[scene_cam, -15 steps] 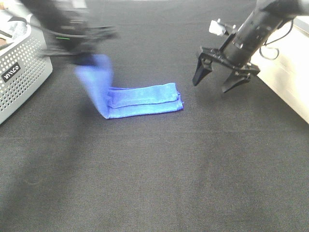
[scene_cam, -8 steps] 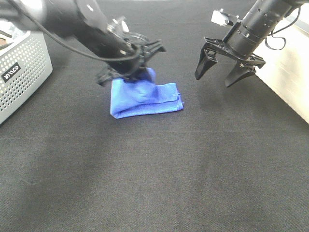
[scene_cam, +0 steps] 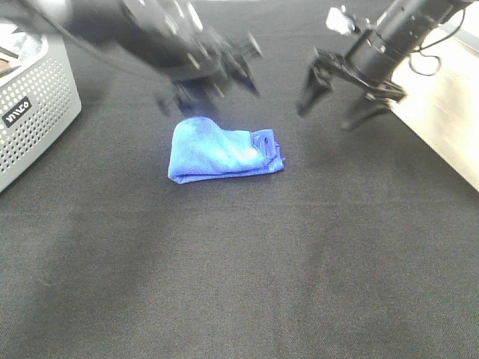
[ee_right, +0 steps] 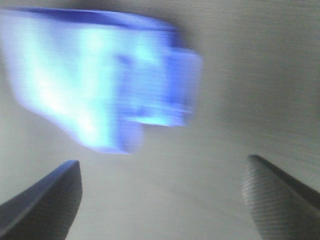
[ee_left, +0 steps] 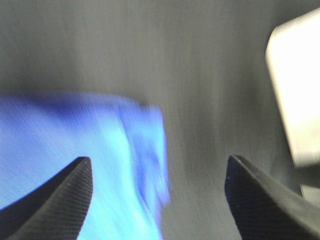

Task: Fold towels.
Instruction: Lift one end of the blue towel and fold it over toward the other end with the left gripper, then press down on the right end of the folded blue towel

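The royal-blue towel (scene_cam: 224, 152) lies folded in a loose bundle on the black table, left of the middle. It also shows blurred in the left wrist view (ee_left: 75, 150) and the right wrist view (ee_right: 100, 75). My left gripper (scene_cam: 213, 86) is open and empty, just behind and above the towel. My right gripper (scene_cam: 337, 101) is open and empty, in the air to the right of the towel. In the wrist views the left gripper (ee_left: 157, 200) and the right gripper (ee_right: 162, 195) show wide-apart fingers with nothing between them.
A perforated grey basket (scene_cam: 34, 112) stands at the left edge. The black table cover (scene_cam: 262, 262) spreads wide in front of the towel. A pale wooden surface (scene_cam: 449, 112) borders it on the right.
My left gripper carried the towel's free end over the folded part, let it go and lifted away towards the back. The towel now lies bunched. My right gripper shifted slightly.
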Motion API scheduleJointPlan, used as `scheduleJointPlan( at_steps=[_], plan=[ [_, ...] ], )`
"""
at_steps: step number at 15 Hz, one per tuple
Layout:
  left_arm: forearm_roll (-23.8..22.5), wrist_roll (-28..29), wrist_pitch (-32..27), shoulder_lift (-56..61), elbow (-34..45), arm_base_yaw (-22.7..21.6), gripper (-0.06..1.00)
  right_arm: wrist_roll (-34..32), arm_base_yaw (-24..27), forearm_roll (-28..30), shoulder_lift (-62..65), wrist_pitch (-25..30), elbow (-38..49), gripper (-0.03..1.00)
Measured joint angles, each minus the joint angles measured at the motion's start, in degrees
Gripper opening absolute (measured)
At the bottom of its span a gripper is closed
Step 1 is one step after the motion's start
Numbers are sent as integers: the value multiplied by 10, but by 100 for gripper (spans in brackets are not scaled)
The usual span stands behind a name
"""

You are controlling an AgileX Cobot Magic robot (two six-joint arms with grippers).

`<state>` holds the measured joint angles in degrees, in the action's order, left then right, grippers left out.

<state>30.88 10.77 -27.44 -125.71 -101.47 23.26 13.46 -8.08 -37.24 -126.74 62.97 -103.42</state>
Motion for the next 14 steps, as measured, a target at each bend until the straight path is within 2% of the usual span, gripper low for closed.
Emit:
scheduleJointPlan(
  at_steps=[2, 5, 8, 10, 12, 14],
  plan=[
    [-21, 0, 4, 17, -3, -44, 70, 38, -15, -88, 0, -1, 0, 82],
    [-29, 0, -8, 19, -3, -104, 71, 80, -71, -203, -10, -29, 0, 82],
    [-29, 0, -33, 19, -3, -127, 71, 132, -114, -295, -57, -55, 0, 82],
    [-29, 0, -37, 19, -3, -127, 71, 159, -119, -360, -98, -56, 0, 82],
    [-29, 0, -38, 19, -3, -127, 71, 177, -119, -385, -129, -66, 0, 82],
    [-29, 0, -42, 19, -3, -127, 71, 179, -111, -362, -146, -90, 0, 82]
  ],
)
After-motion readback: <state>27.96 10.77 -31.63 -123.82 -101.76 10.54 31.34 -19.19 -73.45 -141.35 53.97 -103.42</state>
